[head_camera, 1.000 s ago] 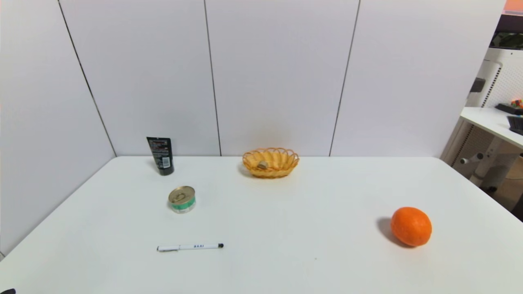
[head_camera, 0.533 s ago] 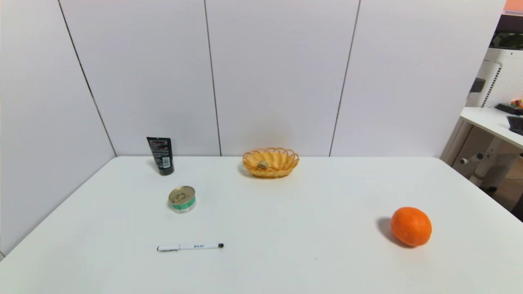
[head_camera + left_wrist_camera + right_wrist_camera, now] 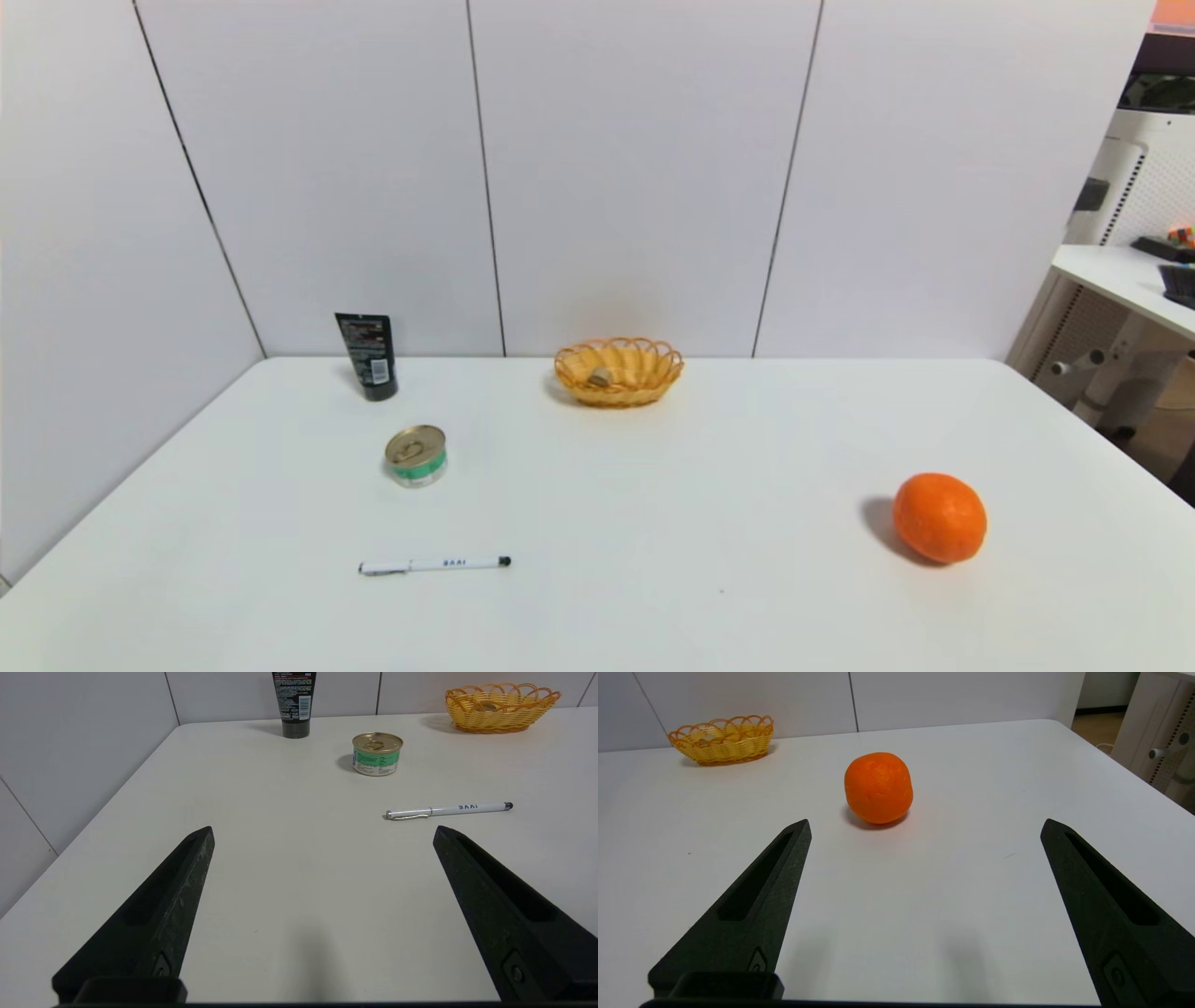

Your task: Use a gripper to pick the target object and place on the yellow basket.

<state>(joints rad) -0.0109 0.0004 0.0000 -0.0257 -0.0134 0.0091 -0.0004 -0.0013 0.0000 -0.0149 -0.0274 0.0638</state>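
Brown lump point(image 3: 599, 377) lies inside yellow basket point(image 3: 620, 392) at table's point(image 3: 653, 560) far edge. Left gripper point(image 3: 322, 830) and right gripper point(image 3: 924, 826) both wide apart, empty, over near table.

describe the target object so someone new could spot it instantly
Look to the far edge of the white table, at the yellow basket against the wall. The target object lies inside it: a small tan-brown lump, far smaller and duller than the orange out on the table.
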